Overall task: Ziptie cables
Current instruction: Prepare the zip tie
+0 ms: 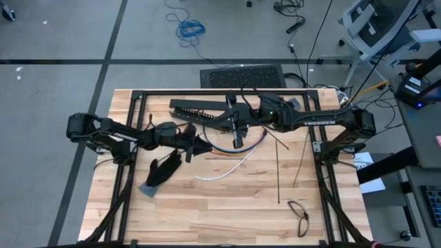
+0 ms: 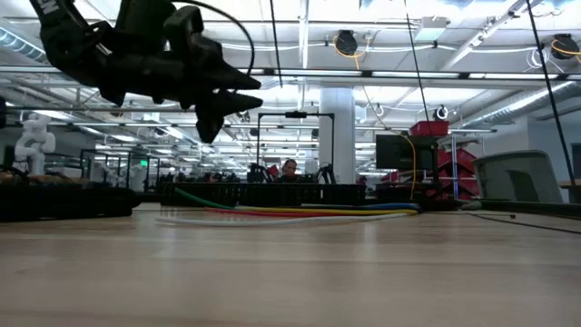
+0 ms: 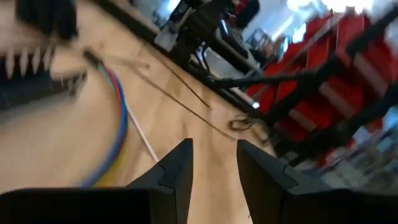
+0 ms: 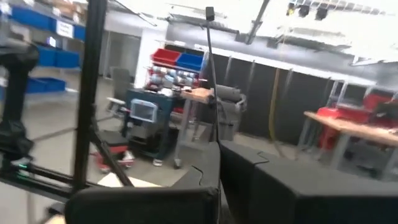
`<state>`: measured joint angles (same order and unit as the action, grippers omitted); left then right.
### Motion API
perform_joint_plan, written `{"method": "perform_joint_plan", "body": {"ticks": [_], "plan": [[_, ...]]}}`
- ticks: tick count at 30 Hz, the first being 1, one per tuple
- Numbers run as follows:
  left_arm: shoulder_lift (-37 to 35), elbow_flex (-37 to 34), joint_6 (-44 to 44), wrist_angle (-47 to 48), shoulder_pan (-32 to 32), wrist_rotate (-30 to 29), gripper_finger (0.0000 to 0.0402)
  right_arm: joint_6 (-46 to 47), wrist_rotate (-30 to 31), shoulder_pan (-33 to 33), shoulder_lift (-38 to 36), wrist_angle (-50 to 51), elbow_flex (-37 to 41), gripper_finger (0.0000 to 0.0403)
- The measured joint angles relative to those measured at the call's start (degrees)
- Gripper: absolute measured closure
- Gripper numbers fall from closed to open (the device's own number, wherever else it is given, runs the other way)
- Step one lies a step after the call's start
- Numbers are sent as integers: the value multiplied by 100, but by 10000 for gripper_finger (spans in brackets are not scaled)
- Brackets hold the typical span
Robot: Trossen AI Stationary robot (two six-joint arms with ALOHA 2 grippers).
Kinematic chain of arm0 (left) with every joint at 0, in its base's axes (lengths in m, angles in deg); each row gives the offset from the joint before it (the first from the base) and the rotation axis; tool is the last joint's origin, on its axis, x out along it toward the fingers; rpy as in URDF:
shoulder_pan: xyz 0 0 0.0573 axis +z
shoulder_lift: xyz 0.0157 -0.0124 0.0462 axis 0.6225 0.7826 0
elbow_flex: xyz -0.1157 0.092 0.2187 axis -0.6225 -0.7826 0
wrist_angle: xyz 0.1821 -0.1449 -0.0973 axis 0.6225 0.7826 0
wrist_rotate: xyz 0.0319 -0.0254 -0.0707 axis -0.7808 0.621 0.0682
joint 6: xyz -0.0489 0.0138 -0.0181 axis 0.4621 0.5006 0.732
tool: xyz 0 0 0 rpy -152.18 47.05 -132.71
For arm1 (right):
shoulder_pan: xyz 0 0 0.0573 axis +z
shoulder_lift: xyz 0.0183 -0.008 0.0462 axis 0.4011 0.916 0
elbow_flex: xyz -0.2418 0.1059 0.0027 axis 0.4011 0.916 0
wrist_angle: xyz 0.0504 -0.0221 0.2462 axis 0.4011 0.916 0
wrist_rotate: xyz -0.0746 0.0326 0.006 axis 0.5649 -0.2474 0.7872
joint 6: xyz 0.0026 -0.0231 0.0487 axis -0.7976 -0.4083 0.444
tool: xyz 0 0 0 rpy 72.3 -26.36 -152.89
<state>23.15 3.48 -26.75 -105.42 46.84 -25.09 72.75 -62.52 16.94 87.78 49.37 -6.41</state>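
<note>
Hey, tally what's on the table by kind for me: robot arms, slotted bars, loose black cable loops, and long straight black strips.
Robot arms: 2, the left arm and the right arm
Long black slotted bar: 1
Black cable loop: 1
Long straight black strips: 3
Total: 7

Blurring heavily in the left wrist view: the cables (image 3: 115,118) smearing into coloured streaks, separate wires still possible to tell apart there. Also melting into a dark toothed shape, the slotted bar (image 3: 34,78), running out past the picture's edge. Hiding part of the cables (image 1: 234,153) in the high view, under the left arm and the right arm, so not all their ends showing. Being cut off in the low view, the arm at the top border. Staying too small to tell, a thin stiff strip (image 4: 212,81) rising from the right gripper (image 4: 221,158).
</note>
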Motion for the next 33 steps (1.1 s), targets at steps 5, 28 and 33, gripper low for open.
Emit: {"method": "perform_joint_plan", "body": {"ticks": [5, 28, 33], "plan": [[-389, 403, -2467, 1190, -24, -372, 281, 988, -271, -130, 4, 49, 0, 403], [-1871, 1628, -9792, 4307, -1267, -3508, 281, 4130, -80, -1160, 126, -223, 0, 403], [-1758, 1963, -10369, 4446, -1444, -4011, 281, 5719, -53, -1210, 430, -306, 0, 403]]}}
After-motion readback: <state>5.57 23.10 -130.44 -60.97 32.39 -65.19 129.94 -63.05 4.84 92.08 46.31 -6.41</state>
